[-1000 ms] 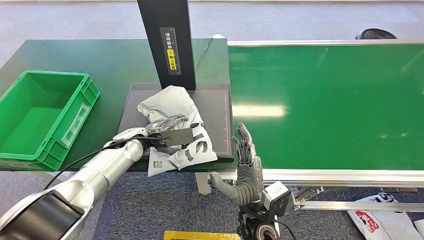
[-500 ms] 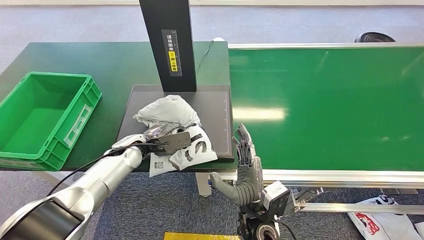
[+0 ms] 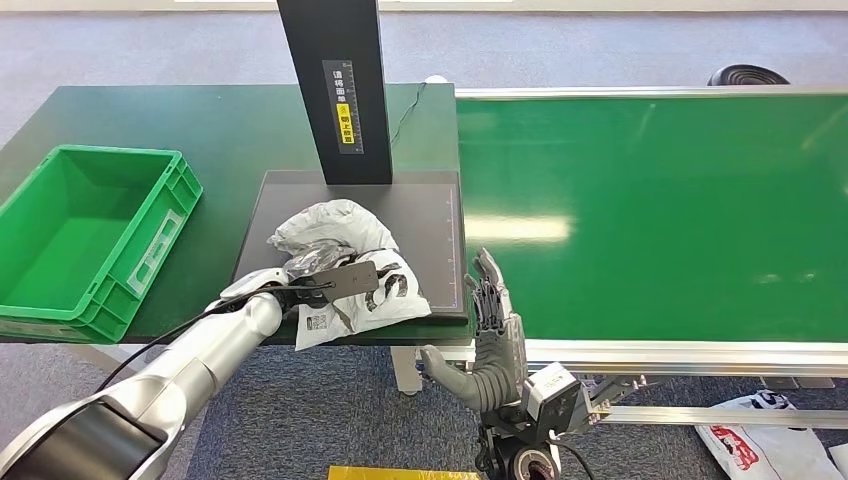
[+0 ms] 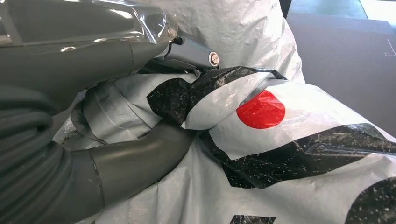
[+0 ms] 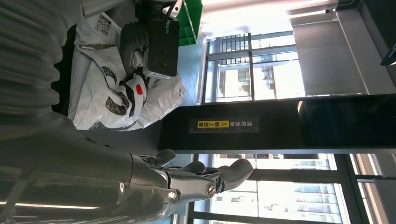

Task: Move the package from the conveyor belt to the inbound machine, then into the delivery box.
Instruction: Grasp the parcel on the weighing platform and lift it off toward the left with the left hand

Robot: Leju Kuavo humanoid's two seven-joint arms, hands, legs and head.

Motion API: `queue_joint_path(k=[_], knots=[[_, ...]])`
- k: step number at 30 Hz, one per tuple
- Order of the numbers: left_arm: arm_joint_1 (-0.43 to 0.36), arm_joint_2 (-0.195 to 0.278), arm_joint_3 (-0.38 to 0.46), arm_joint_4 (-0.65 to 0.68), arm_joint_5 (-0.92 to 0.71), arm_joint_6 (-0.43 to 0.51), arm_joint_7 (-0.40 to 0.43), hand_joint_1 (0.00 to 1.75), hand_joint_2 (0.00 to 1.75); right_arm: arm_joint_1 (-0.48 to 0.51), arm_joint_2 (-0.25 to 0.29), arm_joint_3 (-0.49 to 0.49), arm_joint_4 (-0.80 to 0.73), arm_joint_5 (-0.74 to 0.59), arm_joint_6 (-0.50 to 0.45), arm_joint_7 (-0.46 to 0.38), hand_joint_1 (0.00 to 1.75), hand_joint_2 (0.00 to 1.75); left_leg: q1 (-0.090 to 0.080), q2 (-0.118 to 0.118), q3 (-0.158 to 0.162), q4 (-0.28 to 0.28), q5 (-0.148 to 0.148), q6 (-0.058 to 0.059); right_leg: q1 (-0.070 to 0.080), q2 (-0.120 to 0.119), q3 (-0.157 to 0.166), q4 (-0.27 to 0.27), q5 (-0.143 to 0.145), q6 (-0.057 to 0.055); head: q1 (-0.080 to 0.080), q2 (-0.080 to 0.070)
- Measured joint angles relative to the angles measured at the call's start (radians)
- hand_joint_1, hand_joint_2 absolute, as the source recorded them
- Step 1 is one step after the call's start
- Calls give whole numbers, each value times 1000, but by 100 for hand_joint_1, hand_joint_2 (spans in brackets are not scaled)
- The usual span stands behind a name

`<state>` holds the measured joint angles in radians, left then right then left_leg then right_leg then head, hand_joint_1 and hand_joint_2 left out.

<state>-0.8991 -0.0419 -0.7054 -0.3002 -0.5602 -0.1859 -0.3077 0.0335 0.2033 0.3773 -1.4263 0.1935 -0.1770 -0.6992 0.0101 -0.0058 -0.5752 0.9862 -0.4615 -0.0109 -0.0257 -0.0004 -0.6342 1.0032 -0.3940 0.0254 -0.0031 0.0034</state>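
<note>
The package (image 3: 345, 262) is a crumpled white plastic bag with black print and a red dot (image 4: 260, 109). It lies on the dark platform of the inbound machine (image 3: 425, 205), hanging over the front edge. My left hand (image 3: 318, 272) grips the bag near its front, thumb and fingers (image 4: 154, 154) closed on a fold of plastic. The same bag (image 5: 109, 88) shows in the right wrist view with my left hand on it. My right hand (image 3: 490, 330) stands upright and open, fingers spread, just off the platform's right front corner beside the conveyor belt (image 3: 650, 200).
A green delivery box (image 3: 85, 235) sits on the dark green table at the far left. The machine's black post (image 3: 335, 85) rises behind the platform. Another printed bag (image 3: 760, 425) lies on the floor at the lower right.
My left hand has dragged the package a little toward the front left of the platform, and the bag has bunched up. The right hand has not moved.
</note>
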Motion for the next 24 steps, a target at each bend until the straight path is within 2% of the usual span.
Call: queue_joint_path(k=[5,9,17,24], knots=[[16,-3,7,0,12,83,-7,175,175,3,0,-2,0,2,0,0,0,175,0,0,0,0,0,0,0,0,-1,0,0,0,0,0],[25,-9,42,-2,64,157,-35,175,175,10,0,-5,0,7,0,0,0,175,0,1,-2,0,1,0,0,1,-6,0,1,-1,0,0],[-8,-15,202,-58,186,259,-106,175,175,18,3,-15,0,19,-12,0,0,175,0,2,-16,1,5,0,0,1,-19,0,5,-2,0,0],[-74,-3,335,-114,243,268,-134,175,175,21,11,-26,-1,18,-19,0,0,175,0,3,-21,1,5,0,0,1,-24,1,5,-2,0,0]])
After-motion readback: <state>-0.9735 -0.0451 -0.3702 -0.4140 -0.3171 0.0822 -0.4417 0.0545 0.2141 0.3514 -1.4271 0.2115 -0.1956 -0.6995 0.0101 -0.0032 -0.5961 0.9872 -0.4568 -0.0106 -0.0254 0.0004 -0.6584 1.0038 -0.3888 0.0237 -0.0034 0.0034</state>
